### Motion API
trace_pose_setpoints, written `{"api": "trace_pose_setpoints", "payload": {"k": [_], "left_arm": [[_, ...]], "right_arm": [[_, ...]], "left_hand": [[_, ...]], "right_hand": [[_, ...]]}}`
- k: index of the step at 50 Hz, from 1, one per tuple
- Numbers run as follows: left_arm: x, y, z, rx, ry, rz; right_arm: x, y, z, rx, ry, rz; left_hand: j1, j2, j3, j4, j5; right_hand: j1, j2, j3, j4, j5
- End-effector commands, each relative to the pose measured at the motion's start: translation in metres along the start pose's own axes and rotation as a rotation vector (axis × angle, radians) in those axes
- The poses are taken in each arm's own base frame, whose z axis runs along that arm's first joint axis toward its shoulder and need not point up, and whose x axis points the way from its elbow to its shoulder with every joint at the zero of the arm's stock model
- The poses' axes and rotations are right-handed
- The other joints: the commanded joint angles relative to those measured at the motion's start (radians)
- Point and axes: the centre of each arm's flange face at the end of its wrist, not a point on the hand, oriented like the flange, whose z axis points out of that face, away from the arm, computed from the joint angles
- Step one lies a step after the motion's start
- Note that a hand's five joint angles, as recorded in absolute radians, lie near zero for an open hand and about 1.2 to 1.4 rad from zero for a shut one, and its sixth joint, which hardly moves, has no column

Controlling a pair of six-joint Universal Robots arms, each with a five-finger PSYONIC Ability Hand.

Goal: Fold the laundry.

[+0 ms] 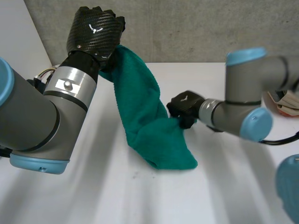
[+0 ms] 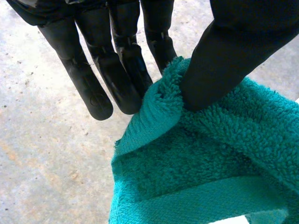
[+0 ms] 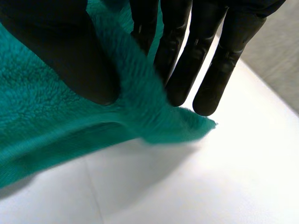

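A white table (image 1: 93, 196) is seen, with the lower, bunched end of a teal towel (image 1: 161, 151) rested on it near the middle. A stack of folded cloths, beige, brown and red, is seen at its right edge.

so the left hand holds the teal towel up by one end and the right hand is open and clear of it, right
Not quite. The right hand is not open and clear of the towel: it pinches it near a corner between thumb and fingers, as the right wrist view shows. The left hand does hold the towel up by one end.
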Motion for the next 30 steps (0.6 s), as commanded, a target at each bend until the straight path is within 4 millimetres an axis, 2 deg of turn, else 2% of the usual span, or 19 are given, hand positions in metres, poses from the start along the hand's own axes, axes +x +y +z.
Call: {"api": "trace_pose_setpoints", "payload": {"k": [1,3,6,8,13,15,16,18,19,21,25,26,29,30], "left_arm": [[-0.023,0.003,0.007,-0.004,-0.06,0.02],[-0.029,0.005,0.008,-0.007,-0.076,0.024],[-0.035,0.007,0.01,-0.009,-0.092,0.029],[-0.035,0.007,0.01,-0.009,-0.094,0.029],[-0.036,0.007,0.011,-0.01,-0.095,0.029],[-0.034,0.009,0.011,-0.013,-0.091,0.026],[-0.033,0.01,0.011,-0.014,-0.089,0.026],[-0.032,0.01,0.011,-0.013,-0.086,0.025],[-0.031,0.009,0.012,-0.01,-0.084,0.024],[-0.03,0.008,0.012,-0.008,-0.083,0.023],[-0.026,0.007,0.015,0.001,-0.075,0.019],[-0.026,0.005,0.016,0.006,-0.074,0.019],[-0.025,-0.001,0.017,0.023,-0.074,0.017],[-0.025,-0.005,0.018,0.033,-0.074,0.015]], "right_arm": [[0.069,-0.017,-0.091,-0.115,0.145,-0.057],[0.082,-0.017,-0.117,-0.147,0.175,-0.068],[0.084,-0.014,-0.136,-0.183,0.189,-0.063],[0.079,-0.008,-0.147,-0.214,0.179,-0.047],[0.042,0.013,-0.163,-0.303,0.058,-0.023],[0.02,0.03,-0.165,-0.37,-0.03,-0.041],[0.013,0.037,-0.166,-0.394,-0.059,-0.05],[0.003,0.047,-0.167,-0.429,-0.105,-0.065],[-0.006,0.052,-0.167,-0.438,-0.139,-0.086],[-0.009,0.053,-0.165,-0.423,-0.137,-0.11],[0.013,0.04,-0.15,-0.314,0.017,-0.146],[0.029,0.03,-0.145,-0.254,0.108,-0.127],[0.052,0.012,-0.142,-0.166,0.228,-0.073],[0.065,0.0,-0.143,-0.109,0.284,-0.03]], "left_hand": [[0.275,0.2,0.201,0.197,0.244],[0.275,0.2,0.201,0.197,0.244],[0.275,0.2,0.201,0.197,0.244],[0.275,0.2,0.201,0.197,0.244],[0.275,0.2,0.201,0.197,0.244],[0.275,0.2,0.201,0.197,0.244],[0.275,0.2,0.201,0.197,0.244],[0.275,0.2,0.201,0.197,0.244],[0.275,0.2,0.201,0.197,0.244],[0.275,0.2,0.201,0.197,0.244],[0.275,0.2,0.201,0.197,0.244],[0.275,0.2,0.201,0.197,0.244],[0.275,0.2,0.201,0.197,0.244],[0.275,0.2,0.201,0.197,0.244]], "right_hand": [[0.407,0.217,0.219,0.218,0.252],[0.407,0.217,0.219,0.218,0.252],[0.407,0.217,0.219,0.218,0.252],[0.407,0.217,0.219,0.218,0.252],[0.407,0.217,0.219,0.218,0.252],[0.407,0.217,0.219,0.218,0.252],[0.347,0.157,0.159,0.158,0.192],[-0.282,-0.471,-0.469,-0.471,-0.437],[-0.671,-0.861,-0.859,-0.86,-0.827],[-0.722,-0.912,-0.91,-0.911,-0.877],[-0.795,-0.985,-0.983,-0.985,-0.951],[-0.79,-0.98,-0.977,-0.979,-0.945],[-0.781,-0.971,-0.969,-0.97,-0.936],[-0.772,-0.962,-0.96,-0.961,-0.927]]}}
